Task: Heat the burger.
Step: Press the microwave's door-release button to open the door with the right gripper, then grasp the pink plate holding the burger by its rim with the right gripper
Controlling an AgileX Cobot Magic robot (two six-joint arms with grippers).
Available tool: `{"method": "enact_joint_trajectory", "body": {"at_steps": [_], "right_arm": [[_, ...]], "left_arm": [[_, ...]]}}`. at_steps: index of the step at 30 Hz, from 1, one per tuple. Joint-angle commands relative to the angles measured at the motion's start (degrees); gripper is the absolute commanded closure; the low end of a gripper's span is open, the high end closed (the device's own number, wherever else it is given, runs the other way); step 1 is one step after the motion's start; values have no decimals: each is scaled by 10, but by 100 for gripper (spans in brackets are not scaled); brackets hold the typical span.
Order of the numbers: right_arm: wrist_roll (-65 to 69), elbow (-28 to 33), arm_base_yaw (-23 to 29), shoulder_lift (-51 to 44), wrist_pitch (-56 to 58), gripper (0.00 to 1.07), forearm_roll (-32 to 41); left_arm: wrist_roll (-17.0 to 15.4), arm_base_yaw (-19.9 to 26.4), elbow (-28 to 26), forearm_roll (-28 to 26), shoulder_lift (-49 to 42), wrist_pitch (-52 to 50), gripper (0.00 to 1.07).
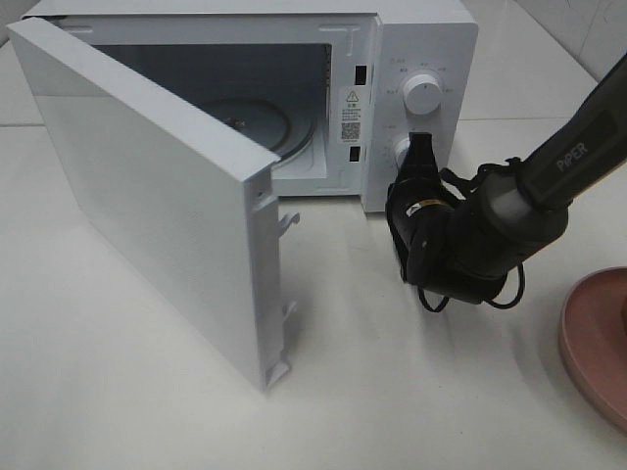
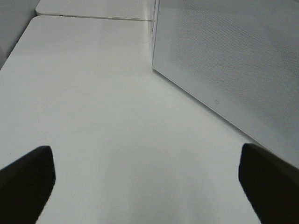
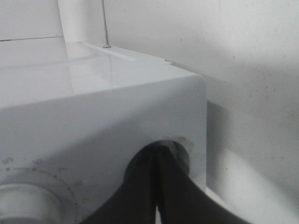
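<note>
Microwave [image 1: 431, 39] door [image 1: 147, 196] open, burger not in any view. Right gripper [image 1: 423, 147] jaws together at lower of 2 knobs [image 1: 400, 149]; left gripper [image 2: 147, 179] jaws apart beside door. Likely next: open door wider.

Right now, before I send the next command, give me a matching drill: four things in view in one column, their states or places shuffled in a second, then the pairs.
Things:
1. microwave door
2. left gripper
3. right gripper
4. pink plate

States or places:
A. shut, tip at the microwave's lower knob
B. at the right edge of the exterior high view
C. swung open
D. open, above the table

Pairs: 1-C, 2-D, 3-A, 4-B.
</note>
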Motion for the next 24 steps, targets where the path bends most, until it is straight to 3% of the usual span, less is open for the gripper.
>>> {"method": "enact_joint_trajectory", "body": {"at_steps": [1, 24], "right_arm": [[-22, -5, -18, -34, -38, 107, -37], [-118, 90, -18, -121, 146, 107, -49]], "left_arm": [[-3, -1, -1, 0, -9, -6, 6], [-3, -1, -1, 0, -9, -6, 6]]}}
